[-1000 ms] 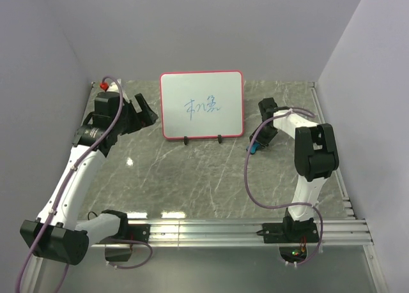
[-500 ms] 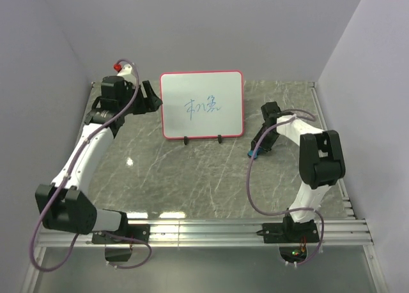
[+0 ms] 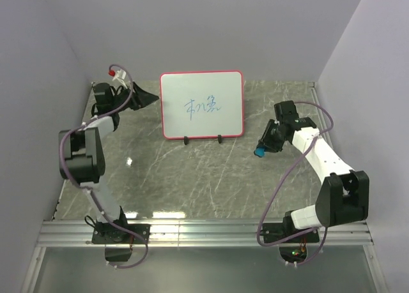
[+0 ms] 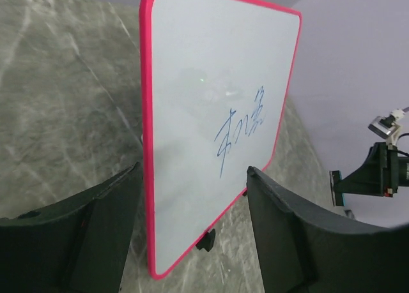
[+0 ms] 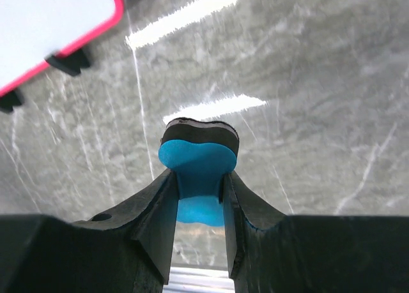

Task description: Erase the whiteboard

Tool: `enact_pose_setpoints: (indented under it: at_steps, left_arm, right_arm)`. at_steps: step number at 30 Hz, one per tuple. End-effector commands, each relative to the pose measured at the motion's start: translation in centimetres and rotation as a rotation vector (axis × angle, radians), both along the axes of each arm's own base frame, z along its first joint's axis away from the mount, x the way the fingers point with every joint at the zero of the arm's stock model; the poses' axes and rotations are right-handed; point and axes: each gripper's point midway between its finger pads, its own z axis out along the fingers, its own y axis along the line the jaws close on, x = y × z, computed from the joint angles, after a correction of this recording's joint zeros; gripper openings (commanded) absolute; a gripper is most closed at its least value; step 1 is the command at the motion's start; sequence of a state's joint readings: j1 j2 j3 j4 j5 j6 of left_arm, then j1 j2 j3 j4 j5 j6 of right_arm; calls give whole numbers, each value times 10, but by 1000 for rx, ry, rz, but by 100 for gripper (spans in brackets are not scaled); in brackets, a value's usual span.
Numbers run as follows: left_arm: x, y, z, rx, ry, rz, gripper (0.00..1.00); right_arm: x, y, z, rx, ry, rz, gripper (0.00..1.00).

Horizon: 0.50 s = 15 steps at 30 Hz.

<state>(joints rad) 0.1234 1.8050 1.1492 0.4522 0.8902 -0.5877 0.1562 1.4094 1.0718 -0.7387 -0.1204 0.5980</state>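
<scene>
Whiteboard [image 3: 201,105] stands upright on two black feet [image 3: 186,140] at back-centre of the grey stone table [image 3: 192,184]. It has a pink-red frame with rounded corners and blue handwriting [image 3: 202,105] in the middle of its face. Left gripper [image 3: 148,96] is at the board's left edge. In the left wrist view the jaws are spread wide, one finger [image 4: 96,235] behind the frame and one finger [image 4: 294,242] in front of the face, so the edge sits between them. Cannot tell if either finger touches the frame, and nothing is grasped. That arm is close to the left wall with little room on that side. Right gripper [image 5: 199,184] is clenched on a blue eraser [image 5: 199,154], its dark pad pointing away from the fingers. It is off the board's lower right corner, apart from it, with a strip of bare stone between. In the right wrist view the board's bottom corner and feet show at upper left. A wide stretch of table lies in front of the board and runs to the near metal rail [image 3: 204,229].
</scene>
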Motion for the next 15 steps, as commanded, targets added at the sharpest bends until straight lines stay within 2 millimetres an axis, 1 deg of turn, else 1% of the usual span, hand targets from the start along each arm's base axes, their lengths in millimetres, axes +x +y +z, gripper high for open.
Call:
enact_pose_setpoints:
  at_steps: [1,2,3,4,5,7,9,10,12,13,14,15]
  left_arm:
    - [3,-18,35,-75,-167,-162,72]
    - [10,-18,21,-89,-139,-158,72]
    - [14,-17,18,-96,-135,-155,72]
    - [17,-18,20,-115,-134,-160,72]
    - [23,-18,10,-120,-123,-159,72]
    - [33,-17,3,-114,-114,-149,70]
    - [38,-15,-3,-107,-109,-146,70]
    - [43,-17,-7,-109,-106,-153,69]
    - [45,-19,-13,-118,-89,-181,68]
    - [50,-21,-9,-115,-96,-194,67]
    - [53,-21,-19,-117,-79,-204,67]
    - [56,-22,-18,-119,-84,-207,67]
  right_arm:
    - [-19,-6,-1,-25,29,35,0]
    - [-20,-7,0,-25,26,35,0]
    - [-20,-6,2,-23,19,35,0]
    - [-22,-7,1,-22,24,34,0]
    - [-23,-7,1,-24,24,33,0]
    - [-25,-7,4,-22,20,27,0]
    - [-25,-8,6,-20,12,17,0]
    - [-25,-8,7,-21,10,15,0]
    - [-26,-8,7,-19,13,2,0]
    - [-26,-8,6,-19,14,-1,0]
    - [-26,-8,6,-17,14,-5,0]
    - [-26,-8,5,-15,20,-10,0]
